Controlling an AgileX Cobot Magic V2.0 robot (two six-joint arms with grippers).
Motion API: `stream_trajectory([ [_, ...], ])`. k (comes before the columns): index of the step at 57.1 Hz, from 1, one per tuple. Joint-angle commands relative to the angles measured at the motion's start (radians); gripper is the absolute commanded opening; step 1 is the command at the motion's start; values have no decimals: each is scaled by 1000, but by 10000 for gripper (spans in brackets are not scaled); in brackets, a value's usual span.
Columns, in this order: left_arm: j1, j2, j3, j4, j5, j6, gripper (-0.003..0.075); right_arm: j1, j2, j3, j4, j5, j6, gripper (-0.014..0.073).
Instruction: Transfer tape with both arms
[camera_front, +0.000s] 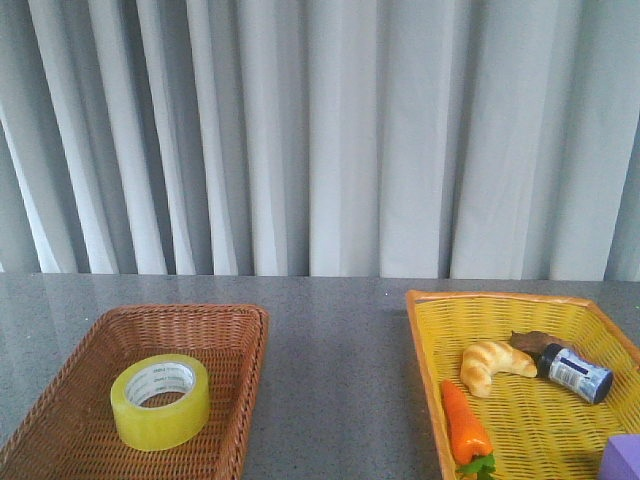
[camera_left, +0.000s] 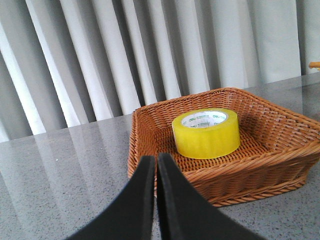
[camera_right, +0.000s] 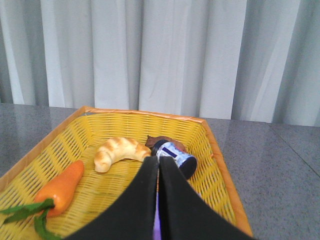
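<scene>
Soft, even daylight fills the room, coming through the pale curtain (camera_front: 330, 130) behind the counter (camera_front: 340, 370). Its folds show as gentle grey stripes, and the polished counter mirrors them as faint pale streaks, plainest in the left wrist view. Shadows are weak: a slight dark patch lies inside the brown basket (camera_front: 235, 345) beside the tape (camera_front: 160, 400). No harsh glare anywhere. The front view looks a little grainy and washed out. In both wrist views the black hands (camera_left: 154, 200) sit close and slightly soft-edged.
</scene>
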Motion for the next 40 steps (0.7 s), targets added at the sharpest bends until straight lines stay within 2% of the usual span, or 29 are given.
stream_trajectory([
  [1, -3, -16, -7, -6, -68, -7, -5, -6, -82, 39, -8, -72, -5, -7],
  [13, -3, -16, -7, -6, -68, -7, -5, -6, -291, 258, -8, -72, -5, -7],
  [16, -3, -16, -7, -6, -68, -7, -5, -6, -342, 251, -9, 55, -5, -7],
  [26, -3, -16, -8, -6, -68, -7, -6, -6, -465, 255, -9, 252, -5, -7],
  [40, -3, -16, -8, -6, -68, -7, -6, -6, -479, 255, -4, 282, -5, -7],
])
